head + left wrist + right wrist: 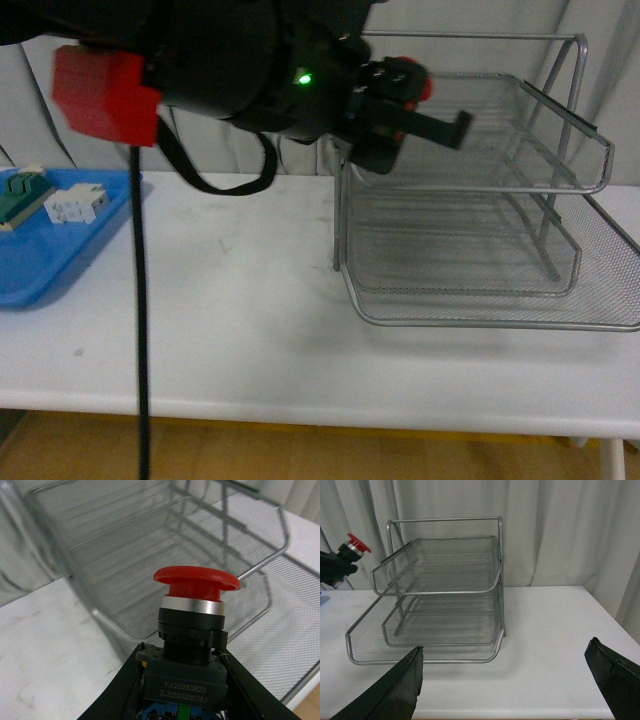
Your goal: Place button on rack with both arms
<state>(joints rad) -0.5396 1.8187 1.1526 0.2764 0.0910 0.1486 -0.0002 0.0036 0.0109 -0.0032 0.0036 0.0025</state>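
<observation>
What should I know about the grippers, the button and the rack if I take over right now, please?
Left gripper: shut on the button, held in the air beside the rack's top tier.
Right gripper: open, empty, over the table on the rack's opposite side.
Done: button is in hand.
Left: set it on the rack and release.

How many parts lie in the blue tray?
2: a green-topped block at the picture's left edge, a white block just right of it. The blue tray runs out of frame, so others may be hidden.
</observation>
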